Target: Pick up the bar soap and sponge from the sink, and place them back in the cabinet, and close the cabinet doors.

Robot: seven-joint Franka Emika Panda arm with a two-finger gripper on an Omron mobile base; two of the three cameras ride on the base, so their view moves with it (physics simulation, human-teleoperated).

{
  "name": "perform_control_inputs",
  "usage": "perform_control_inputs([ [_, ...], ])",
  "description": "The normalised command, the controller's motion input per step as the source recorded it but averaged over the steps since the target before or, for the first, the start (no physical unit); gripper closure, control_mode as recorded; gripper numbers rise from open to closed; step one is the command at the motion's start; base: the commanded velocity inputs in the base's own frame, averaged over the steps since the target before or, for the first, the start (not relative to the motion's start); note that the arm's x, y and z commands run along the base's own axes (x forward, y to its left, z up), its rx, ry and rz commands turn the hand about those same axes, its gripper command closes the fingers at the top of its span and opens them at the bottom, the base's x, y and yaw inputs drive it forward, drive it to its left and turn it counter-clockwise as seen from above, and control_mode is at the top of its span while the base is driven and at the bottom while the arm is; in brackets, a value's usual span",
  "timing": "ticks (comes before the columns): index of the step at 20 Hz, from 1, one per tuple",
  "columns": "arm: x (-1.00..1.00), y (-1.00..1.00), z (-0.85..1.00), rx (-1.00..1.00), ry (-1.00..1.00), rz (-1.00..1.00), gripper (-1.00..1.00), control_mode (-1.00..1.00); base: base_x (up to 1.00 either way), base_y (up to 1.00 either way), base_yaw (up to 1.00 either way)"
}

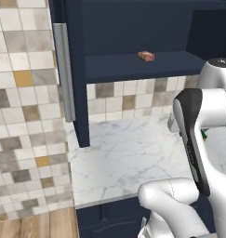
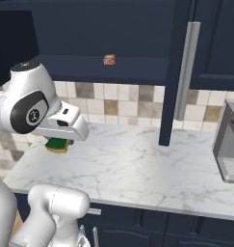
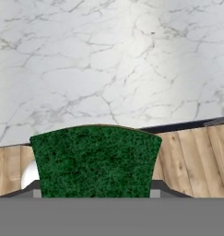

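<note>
**Soap shelved, sponge in transit**

The bar soap point(image 2: 109, 59) already lies on the shelf inside the open cabinet point(image 1: 133, 65). The tool point(image 3: 95, 196) pinches the sponge point(image 3: 96, 161), its green face filling the lower part of the hand view; from the right base view the sponge hangs under the hand, above the marble surface point(image 2: 137, 164). By this showing, about half the job is done: the sponge must reach the shelf, and the cabinet doors point(image 2: 178, 72), both standing open, await closing.

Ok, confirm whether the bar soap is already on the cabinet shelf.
Yes, the bar soap lies on the shelf inside the open cabinet.
</note>
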Motion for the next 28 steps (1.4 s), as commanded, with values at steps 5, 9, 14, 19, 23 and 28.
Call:
perform_control_inputs([
  [5, 0.01, 0.0, 0.0, 0.0, -0.23, 0.0, 1.0, -1.0, 0.0, 0.0, 0.0],
  [9, 0.05, 0.0, 0.1, 0.0, -0.28, 0.0, 1.0, -1.0, 0.0, 0.0, 0.0],
  [14, 0.1, 0.0, 0.22, 0.0, -0.25, 0.0, 1.0, -1.0, 0.0, 0.0, 0.0],
  [19, 0.05, 0.09, 0.45, 0.0, -0.13, 0.0, 1.0, -1.0, 0.0, 0.0, 0.0],
  [23, 0.0, 0.19, 0.51, 0.0, -0.09, 0.0, 1.0, -1.0, 0.0, 0.0, 0.0],
  [28, 0.0, 0.18, 0.4, 0.0, -0.1, 0.0, 1.0, -1.0, 0.0, 0.0, 0.0],
])
